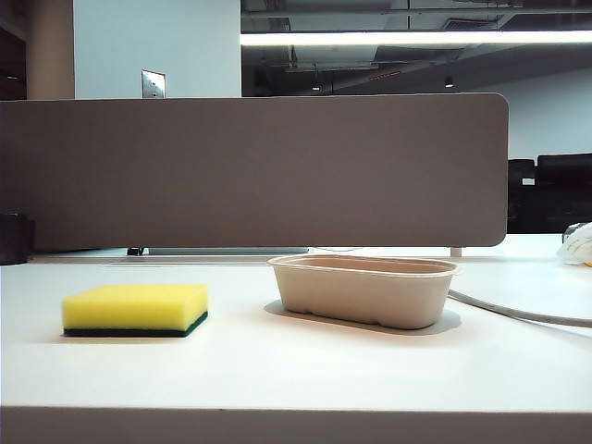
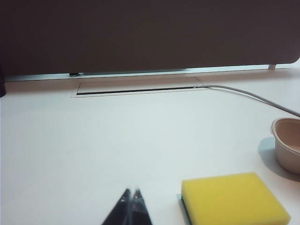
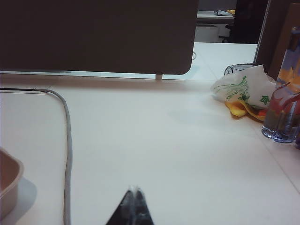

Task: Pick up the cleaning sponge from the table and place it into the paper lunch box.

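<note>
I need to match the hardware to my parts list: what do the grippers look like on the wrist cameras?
Only the fingertips show. The left gripper has two thin, dark, near-black fingers tapering to fine points, with paler edges at the tips. The right gripper looks the same: dark pointed fingers, pale at the tips. No markings or cables of the arms appear, and neither arm shows in the exterior view.

exterior: low, table-level | wrists: low, forward | shared: paper lunch box (image 1: 365, 291)

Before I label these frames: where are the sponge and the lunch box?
cleaning sponge (image 1: 135, 307), exterior view, yellow front face.
paper lunch box (image 1: 365, 296), exterior view, front wall.
</note>
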Tool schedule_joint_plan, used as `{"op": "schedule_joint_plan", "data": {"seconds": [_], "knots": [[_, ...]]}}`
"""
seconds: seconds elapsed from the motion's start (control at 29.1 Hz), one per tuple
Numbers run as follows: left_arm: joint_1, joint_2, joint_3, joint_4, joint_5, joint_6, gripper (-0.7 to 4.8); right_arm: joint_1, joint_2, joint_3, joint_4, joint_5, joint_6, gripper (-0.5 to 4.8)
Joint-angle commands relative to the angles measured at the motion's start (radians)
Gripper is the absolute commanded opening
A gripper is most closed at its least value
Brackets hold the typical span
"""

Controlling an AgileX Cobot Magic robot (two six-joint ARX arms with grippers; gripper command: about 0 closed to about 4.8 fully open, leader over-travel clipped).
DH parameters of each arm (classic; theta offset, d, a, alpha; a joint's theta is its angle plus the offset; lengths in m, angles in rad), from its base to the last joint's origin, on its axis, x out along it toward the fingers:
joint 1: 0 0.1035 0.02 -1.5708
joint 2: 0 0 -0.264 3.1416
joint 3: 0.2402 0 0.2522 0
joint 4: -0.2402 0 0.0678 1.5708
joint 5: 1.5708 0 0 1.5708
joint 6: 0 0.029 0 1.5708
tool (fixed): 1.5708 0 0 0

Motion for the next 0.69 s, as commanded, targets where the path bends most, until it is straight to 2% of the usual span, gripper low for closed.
{"op": "schedule_joint_plan", "data": {"seconds": [0.03, 0.69], "knots": [[0.000, 0.001, 0.001, 0.011, 0.004, 0.001, -0.01, 0.000, 0.000, 0.000, 0.012, 0.005, 0.004, -0.05], [0.000, 0.001, 0.001, 0.011, 0.004, 0.001, -0.01, 0.001, 0.000, 0.000, 0.014, -0.002, 0.004, -0.05]]}}
